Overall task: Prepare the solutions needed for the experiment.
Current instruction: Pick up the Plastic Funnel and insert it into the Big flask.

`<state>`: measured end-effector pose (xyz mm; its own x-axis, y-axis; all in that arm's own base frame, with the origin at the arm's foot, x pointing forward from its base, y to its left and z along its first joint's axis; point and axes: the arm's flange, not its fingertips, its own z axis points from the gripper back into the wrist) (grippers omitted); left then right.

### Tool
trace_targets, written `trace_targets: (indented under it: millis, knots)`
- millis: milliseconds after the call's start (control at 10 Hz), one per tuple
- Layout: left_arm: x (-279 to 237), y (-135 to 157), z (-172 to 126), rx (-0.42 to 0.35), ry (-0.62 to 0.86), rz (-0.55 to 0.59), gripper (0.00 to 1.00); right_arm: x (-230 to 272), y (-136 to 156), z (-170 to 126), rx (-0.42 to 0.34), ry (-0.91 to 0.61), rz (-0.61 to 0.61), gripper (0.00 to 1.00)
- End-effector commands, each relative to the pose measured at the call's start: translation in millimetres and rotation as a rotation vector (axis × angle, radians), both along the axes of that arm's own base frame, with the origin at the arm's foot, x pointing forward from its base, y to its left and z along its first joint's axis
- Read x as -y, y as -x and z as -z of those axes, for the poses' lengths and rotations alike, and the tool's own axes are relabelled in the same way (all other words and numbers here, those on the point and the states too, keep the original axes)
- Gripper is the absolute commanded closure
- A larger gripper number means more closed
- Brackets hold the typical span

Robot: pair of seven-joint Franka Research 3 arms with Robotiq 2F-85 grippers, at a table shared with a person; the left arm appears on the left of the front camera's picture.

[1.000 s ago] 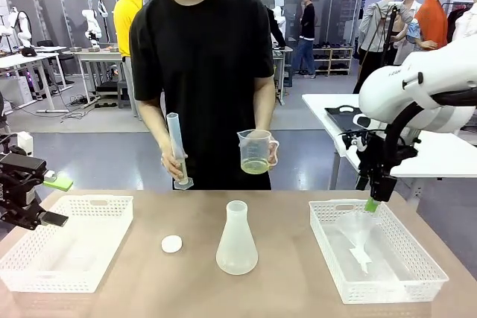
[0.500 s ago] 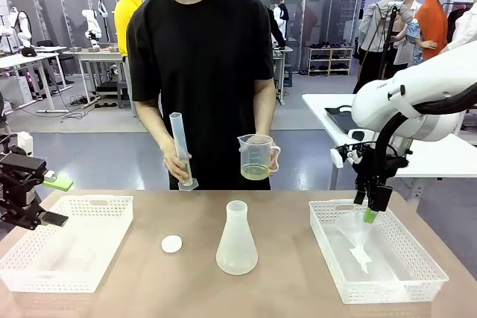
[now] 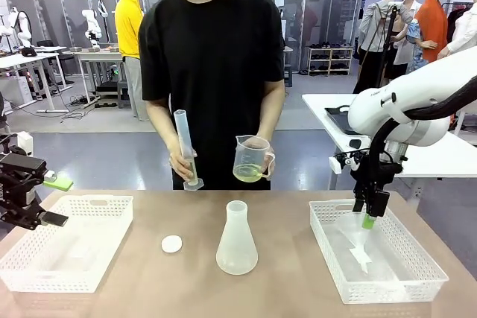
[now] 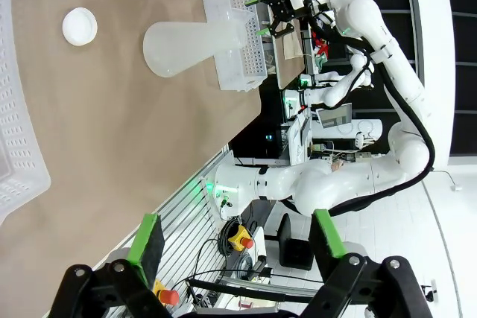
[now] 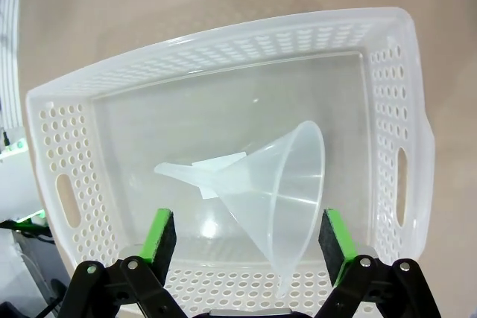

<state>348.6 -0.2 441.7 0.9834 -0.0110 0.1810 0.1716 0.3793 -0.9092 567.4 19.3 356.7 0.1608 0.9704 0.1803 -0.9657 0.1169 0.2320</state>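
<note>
Two pincers are mine, and neither has hold of anything. My right pincer (image 5: 246, 240) hangs inside the right basket (image 5: 223, 42), jaws spread wide, one pad on either side of the clear funnel (image 5: 276, 184) lying on its side there; I see no contact with it. My left pincer (image 4: 237, 242) stands fully open at the left edge of the desk (image 3: 186, 281), idle.

What I am meant to help prepare, the solutions (image 3: 248, 173), is a shallow pale yellow layer in the bottom of a see-through beaker (image 3: 252, 156) that the person holds up beyond the far edge of the desk, with a tall graduated cylinder (image 3: 185, 147) in the other hand. An empty conical flask (image 3: 237, 240) waits mid-desk, a white stopper (image 3: 171, 243) near it.

I judge the liquid light but quick to slosh, so its vessel wants a level, slow carry, gripped around the wall below the spout, not by the thin lip. That plastic looks smooth and probably slippery, and it may flex if squeezed hard. Likely the funnel behaves the same: almost weightless, prone to skate away, best pinched across the cone near its wide rim.
</note>
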Motion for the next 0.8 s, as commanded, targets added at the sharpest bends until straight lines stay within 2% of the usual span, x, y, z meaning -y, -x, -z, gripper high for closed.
trace_targets:
  millis: [0, 100, 200, 300, 400, 500, 600, 700]
  knots:
    - [1.4, -0.7, -4.2, 0.012, 0.024, 0.001, 0.00, 3.6, -6.3, -2.8, -0.036, -0.040, -0.050, 0.18]
    - [1.4, -0.7, -4.2, 0.012, 0.024, 0.001, 0.00, 4.4, -6.1, -2.4, -0.049, -0.028, -0.058, 0.24]
    - [1.4, -0.7, -4.2, 0.012, 0.024, 0.001, 0.00, 5.2, -7.2, -0.4, -0.050, -0.050, -0.062, 0.37]
    - [1.4, -0.7, -4.2, 0.012, 0.024, 0.001, 0.00, 6.0, -8.1, 1.8, -0.071, -0.047, -0.062, 0.43]
    - [1.4, -0.7, -4.2, 0.012, 0.024, 0.001, 0.00, 6.5, -10.1, 4.8, -0.081, -0.052, -0.058, 0.56]
    - [1.4, -0.7, -4.2, 0.012, 0.024, 0.001, 0.00, 7.9, -12.7, 7.4, -0.092, -0.057, -0.045, 0.62]
    - [1.4, -0.7, -4.2, 0.012, 0.024, 0.001, 0.00, 8.8, -13.9, 10.0, -0.097, -0.053, -0.032, 0.75]
    - [1.4, -0.7, -4.2, 0.012, 0.024, 0.001, 0.00, 9.1, -14.0, 11.1, -0.100, -0.050, -0.018, 0.82]
